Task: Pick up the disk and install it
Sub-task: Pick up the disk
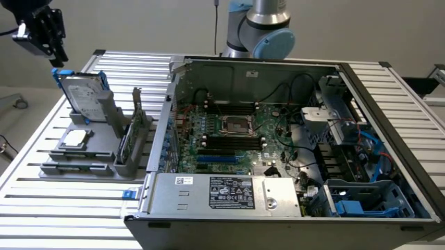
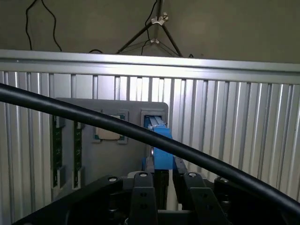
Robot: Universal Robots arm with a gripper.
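The disk [image 1: 83, 96], silver-grey with a white label and a blue carrier, stands upright on its edge in a slot of the grey holder [image 1: 80, 156] at the exterior view's left. My gripper [image 1: 57, 62] hangs just above the disk's top far corner, apart from it. In the wrist view the fingers [image 2: 143, 197] stand apart, and the carrier's blue edge [image 2: 159, 140] lies in line with the gap beyond my gripper [image 2: 165, 180]. Nothing is held.
The holder also carries a small square processor chip [image 1: 75, 138] and an upright green card [image 1: 128, 136]. The open computer case [image 1: 278, 130] is at the exterior view's right, with a blue drive cage [image 1: 368, 200] at its near corner. A black cable [image 2: 93, 123] crosses the wrist view.
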